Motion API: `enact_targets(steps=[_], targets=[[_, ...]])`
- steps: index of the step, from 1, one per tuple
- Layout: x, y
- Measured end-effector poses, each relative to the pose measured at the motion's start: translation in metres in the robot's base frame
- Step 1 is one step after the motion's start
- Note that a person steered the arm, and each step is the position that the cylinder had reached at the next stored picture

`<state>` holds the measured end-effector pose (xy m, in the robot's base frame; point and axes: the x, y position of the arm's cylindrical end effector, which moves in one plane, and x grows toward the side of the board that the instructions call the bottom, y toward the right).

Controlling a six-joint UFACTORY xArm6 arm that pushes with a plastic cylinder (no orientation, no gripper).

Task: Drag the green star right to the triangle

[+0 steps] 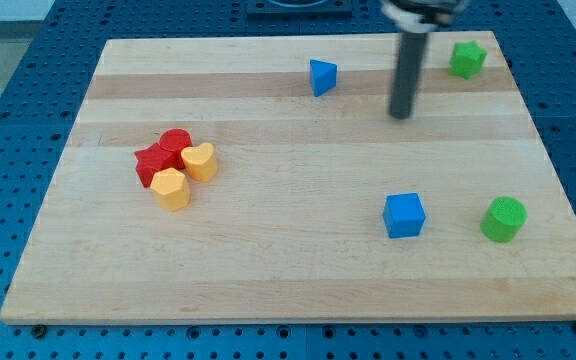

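**Tip stands between triangle and star**

Blue perforated bench surrounds a pale wooden board [268,250] that fills most of the view. Eight blocks lie on it: two red, two yellow, two blue, two green.

From the view's left: a red star-like block [151,166] and a red cylinder [175,143] touch each other, with a yellow heart-shaped block [201,160] and a yellow hexagonal block [171,188] pressed against them in one cluster. Further right, near the view's top, sits the blue triangle [322,76], one corner pointing to the view's right. A blue cube [404,215] lies lower down, and a green cylinder [504,219] stands near it on its right.

The dark rod comes down from the view's top, nearly upright. My tip [399,114] rests on the board between the triangle and the green star [467,59], touching neither. It has no jaws to open or close and holds nothing.

The green star sits at the board's top right corner, well apart from the triangle; its points are too blurred to give a facing or long axis.
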<state>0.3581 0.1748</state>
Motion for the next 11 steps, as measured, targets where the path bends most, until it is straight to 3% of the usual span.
enact_targets(steps=[1,2,3,5,6,8,9,11], targets=[[-0.02,0.106],[-0.077,0.167],[-0.127,0.156],[-0.084,0.001],[-0.079,-0.047],[-0.093,0.093],[-0.062,0.111],[-0.042,-0.024]])
